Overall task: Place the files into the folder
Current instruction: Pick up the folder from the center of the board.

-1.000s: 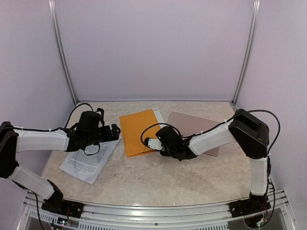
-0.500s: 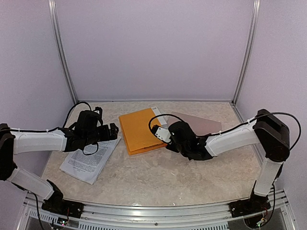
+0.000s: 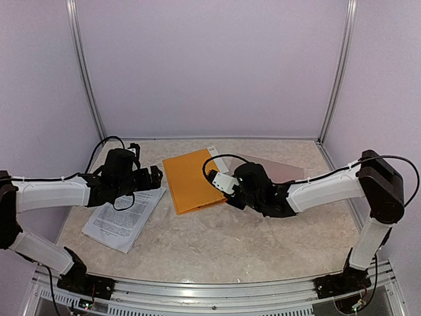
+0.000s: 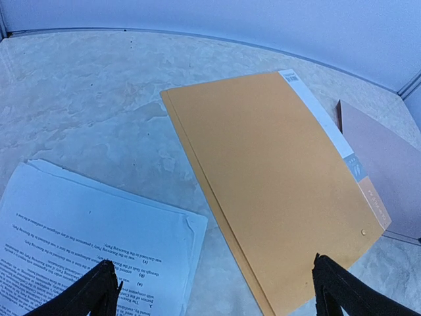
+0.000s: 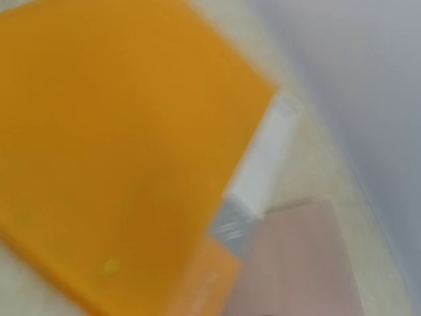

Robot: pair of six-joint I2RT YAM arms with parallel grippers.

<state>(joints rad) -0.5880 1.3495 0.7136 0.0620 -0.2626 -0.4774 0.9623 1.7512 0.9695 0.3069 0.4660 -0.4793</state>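
Marbled worktop (image 3: pixel 230 247) carries printed white paper sheets (image 3: pixel 122 220) beside the released left gripper (image 3: pixel 157 176); right gripper (image 3: pixel 222 188) nears orange card folder (image 3: pixel 187 178), grip unclear.

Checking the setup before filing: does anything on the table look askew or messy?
The files on the left are fanned, with uneven edges. The orange folder lies skewed, overlapping the taupe cover, a white strip showing along its right edge.

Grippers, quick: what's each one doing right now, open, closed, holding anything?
Left gripper: jaws open, holding nothing.
Right gripper: by the orange folder; cannot tell, its wrist view is blurred.
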